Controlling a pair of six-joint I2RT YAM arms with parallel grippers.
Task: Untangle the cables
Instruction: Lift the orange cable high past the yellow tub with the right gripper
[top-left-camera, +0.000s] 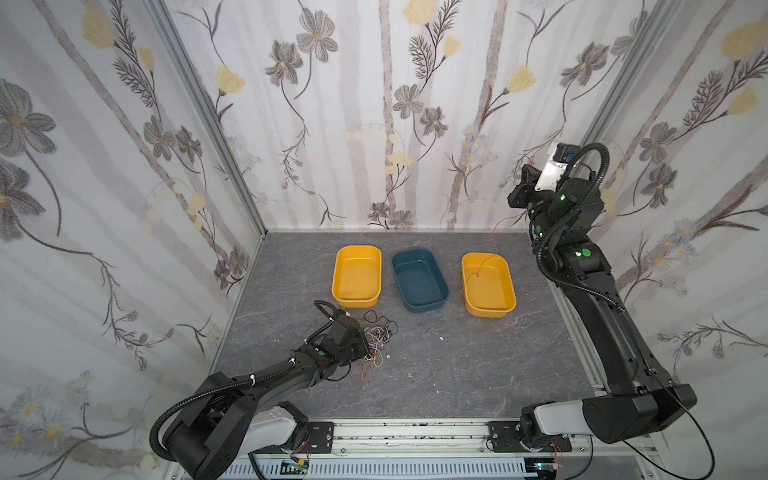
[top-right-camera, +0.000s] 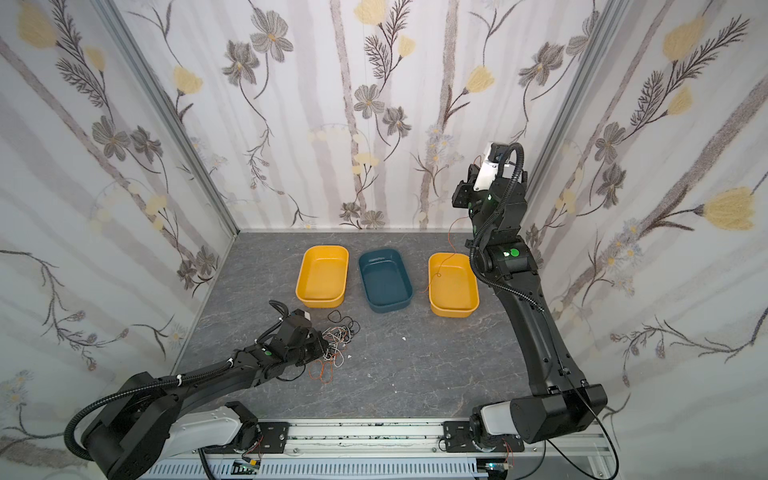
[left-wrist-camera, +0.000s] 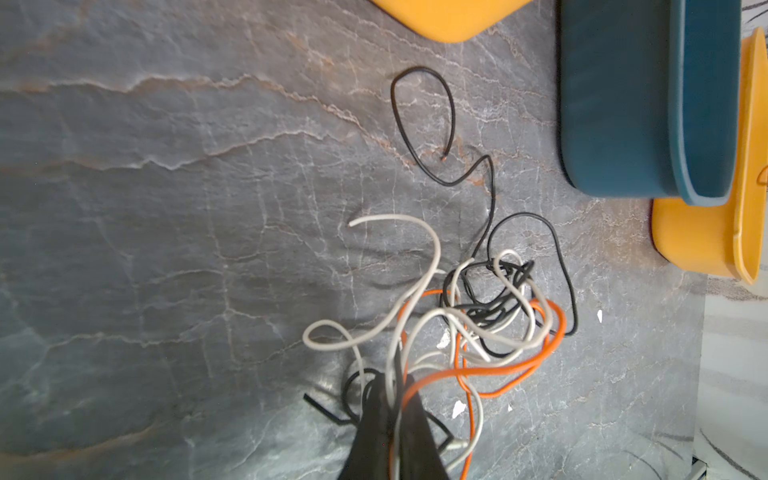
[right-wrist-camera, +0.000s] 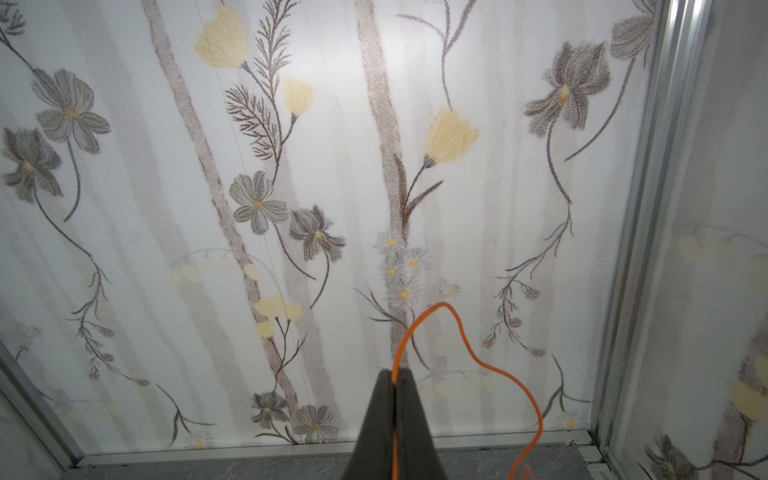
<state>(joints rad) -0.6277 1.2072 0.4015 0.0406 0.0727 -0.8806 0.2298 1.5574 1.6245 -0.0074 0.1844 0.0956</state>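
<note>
Cables lie knotted on the worktop: light, limp, probably slippery. My left hand pinches several strands there; my right hand, raised, pinches one orange cable. Free ends look easiest to take.

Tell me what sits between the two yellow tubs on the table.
A dark teal tub, empty, stands between the left yellow tub and the right yellow tub, with a narrow gap on each side. Both top views show it.
</note>
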